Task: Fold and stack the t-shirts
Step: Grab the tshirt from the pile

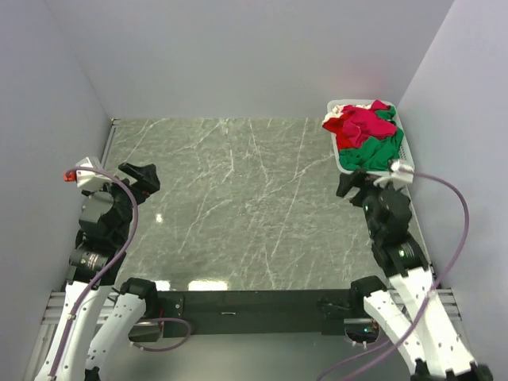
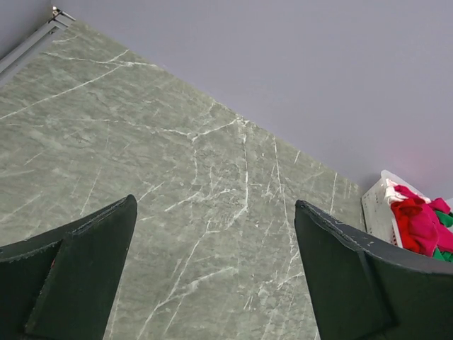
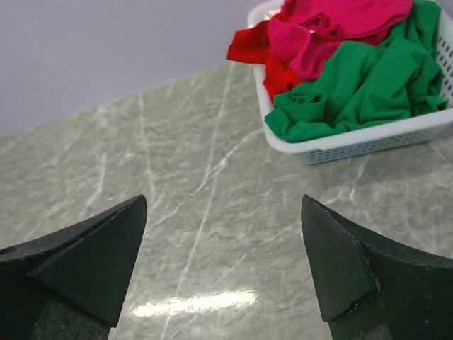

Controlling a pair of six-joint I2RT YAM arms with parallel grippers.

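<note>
Right gripper point(image 3: 223, 202), jaws spread and empty, stands just short of the white basket point(image 3: 368, 142) ahead-right, t-shirts point(image 3: 354, 78) heaped inside without clear long axis; left gripper point(image 2: 216, 205), also spread, lies well apart, so right arm is nearer.

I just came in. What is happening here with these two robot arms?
Nothing is being handled yet. The t-shirts lie crumpled together in a white basket at the far right corner of the table. The right gripper is open and empty, just short of the basket; the left gripper is open too, over the left side. No shirt is folded.
</note>
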